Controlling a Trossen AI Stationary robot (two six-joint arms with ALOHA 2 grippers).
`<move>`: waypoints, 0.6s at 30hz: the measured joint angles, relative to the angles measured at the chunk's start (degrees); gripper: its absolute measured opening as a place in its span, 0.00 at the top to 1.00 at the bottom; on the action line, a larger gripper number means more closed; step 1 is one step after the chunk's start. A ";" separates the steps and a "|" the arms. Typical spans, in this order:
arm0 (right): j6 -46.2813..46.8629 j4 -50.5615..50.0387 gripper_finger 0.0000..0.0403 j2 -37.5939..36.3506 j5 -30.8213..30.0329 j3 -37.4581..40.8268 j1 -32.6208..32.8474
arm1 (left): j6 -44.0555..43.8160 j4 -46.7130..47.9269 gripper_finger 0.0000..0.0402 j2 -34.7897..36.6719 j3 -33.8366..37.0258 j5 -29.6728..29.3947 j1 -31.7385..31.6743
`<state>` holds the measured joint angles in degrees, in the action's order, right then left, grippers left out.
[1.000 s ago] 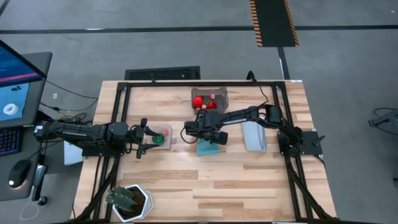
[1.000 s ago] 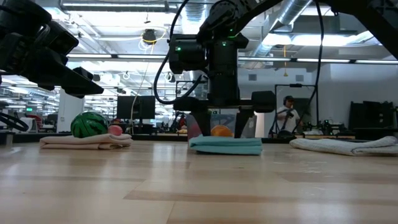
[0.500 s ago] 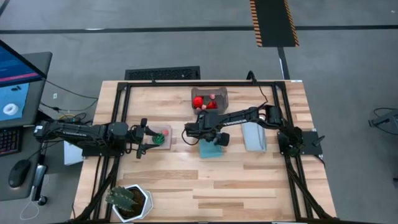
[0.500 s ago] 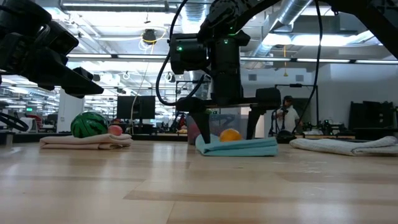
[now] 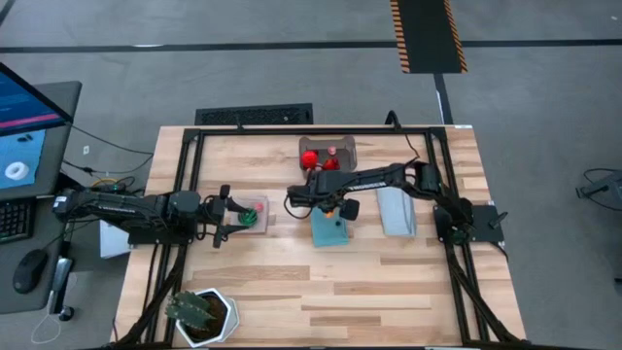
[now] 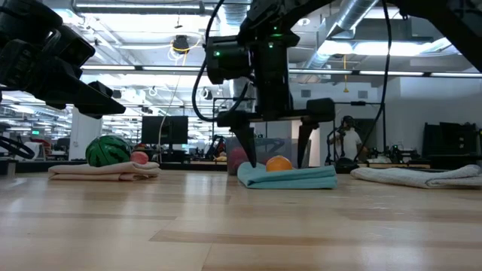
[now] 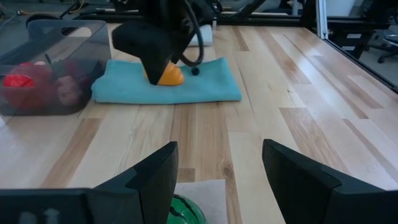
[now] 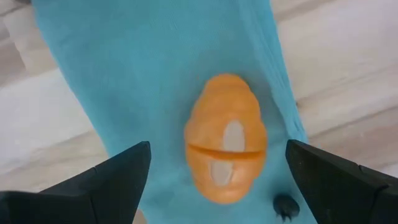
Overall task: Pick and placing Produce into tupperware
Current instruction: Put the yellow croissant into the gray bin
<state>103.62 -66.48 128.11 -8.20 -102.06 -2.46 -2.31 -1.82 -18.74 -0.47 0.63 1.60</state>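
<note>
The right hand point(image 6: 273, 162) hangs just above a blue cloth point(image 5: 328, 229) near the middle of the wooden surface point(image 5: 389, 282). Its two fingers are spread wide, one on each side of a small orange toy point(image 8: 226, 145). The fingers do not touch the toy. The orange toy lies on the blue cloth, and a tiny dark bit point(image 8: 285, 205) lies on the cloth just beside it.

The grey see-through box point(image 5: 328, 155) sits at the far edge of the surface, behind the blue cloth. Red toys point(image 5: 310, 158) lie inside it, and a small pink one point(image 5: 331, 153) is in there too.

The left hand point(image 5: 225, 216) waits on the left side of the surface. Its fingers are partly open and hold nothing. Right in front of them a round green toy point(image 5: 250, 216) and a little pink toy point(image 6: 139, 157) rest on a tan cloth point(image 6: 104, 172).

A pale grey cloth point(image 5: 397, 212) lies to the right of the blue one, with nothing on it. A spiky green plant in a white pot point(image 5: 201, 316) stands at the near left corner of the surface.

In the low view, a person point(image 6: 350, 140) can be seen far back in the room.
</note>
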 joint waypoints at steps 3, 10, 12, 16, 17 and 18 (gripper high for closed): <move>-0.76 0.39 0.01 -0.01 -0.22 0.00 -0.75 | -0.23 0.02 0.44 0.00 -0.02 0.00 -0.02; -3.51 1.43 0.04 -0.09 -0.53 0.00 -1.48 | -0.40 0.02 0.44 0.00 -0.02 0.00 0.00; -3.24 1.38 0.07 -0.09 -0.34 0.00 -1.44 | -0.03 0.01 0.44 0.00 0.00 0.02 -0.01; -3.19 1.38 0.12 -0.11 0.78 0.00 -1.44 | 0.26 0.00 0.44 0.00 -0.01 0.02 0.00; -3.19 1.38 0.14 -0.11 0.80 0.00 -1.44 | -0.02 0.01 0.44 0.00 -0.01 0.02 0.00; -3.19 1.38 0.16 -0.11 0.84 0.00 -1.42 | -0.17 0.01 0.44 0.00 -0.02 0.01 0.00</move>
<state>100.42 -65.10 128.01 -7.36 -102.06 -3.88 -2.48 -1.81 -18.74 -0.49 0.64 1.60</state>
